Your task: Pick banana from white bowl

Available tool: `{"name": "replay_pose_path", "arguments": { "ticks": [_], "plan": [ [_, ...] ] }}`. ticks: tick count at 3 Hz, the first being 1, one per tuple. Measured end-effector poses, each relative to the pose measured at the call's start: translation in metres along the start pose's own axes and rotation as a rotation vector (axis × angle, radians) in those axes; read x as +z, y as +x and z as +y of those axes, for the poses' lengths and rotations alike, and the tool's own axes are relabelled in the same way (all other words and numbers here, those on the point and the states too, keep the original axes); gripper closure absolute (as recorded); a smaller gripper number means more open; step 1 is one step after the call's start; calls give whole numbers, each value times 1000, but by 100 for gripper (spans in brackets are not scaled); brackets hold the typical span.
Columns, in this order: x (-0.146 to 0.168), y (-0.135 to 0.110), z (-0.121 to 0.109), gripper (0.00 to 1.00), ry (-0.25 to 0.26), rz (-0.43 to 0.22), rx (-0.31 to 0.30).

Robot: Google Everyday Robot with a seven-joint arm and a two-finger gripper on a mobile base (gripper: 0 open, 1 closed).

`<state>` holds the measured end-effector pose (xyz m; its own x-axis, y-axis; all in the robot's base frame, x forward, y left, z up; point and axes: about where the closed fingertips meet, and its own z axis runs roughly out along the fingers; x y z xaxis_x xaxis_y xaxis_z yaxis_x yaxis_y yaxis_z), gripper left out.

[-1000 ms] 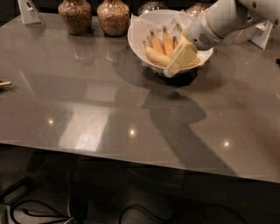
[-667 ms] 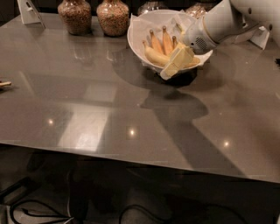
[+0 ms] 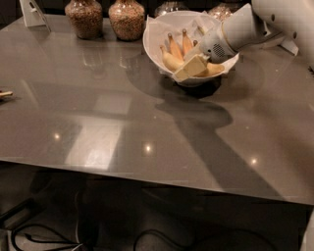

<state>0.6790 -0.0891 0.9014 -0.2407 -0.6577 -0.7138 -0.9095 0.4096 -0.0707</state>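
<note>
The white bowl (image 3: 156,34) stands at the back of the grey table, right of centre, lined with white paper. Several yellow bananas (image 3: 172,53) lie in it, stems pointing up and away. My gripper (image 3: 189,67) comes in from the upper right on a white arm (image 3: 235,32). It reaches down into the front right part of the bowl, at the bananas' lower ends and over the front rim. It hides part of the bananas and of the bowl's right side.
Two glass jars with brown filling (image 3: 84,17) (image 3: 126,18) stand left of the bowl at the back edge. More jars (image 3: 169,7) sit behind it. A white card stand (image 3: 32,12) is at the back left. A small object (image 3: 5,93) lies at the left edge.
My gripper has shifted a little to the left along the bowl's front, staying low among the bananas. The bowl and the jars have not moved.
</note>
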Motion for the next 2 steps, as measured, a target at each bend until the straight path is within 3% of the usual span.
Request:
{"name": "replay_pose_path", "arguments": {
  "ticks": [2],
  "plan": [
    [15, -10, -19, 36, 13, -46, 21]
  ]
}}
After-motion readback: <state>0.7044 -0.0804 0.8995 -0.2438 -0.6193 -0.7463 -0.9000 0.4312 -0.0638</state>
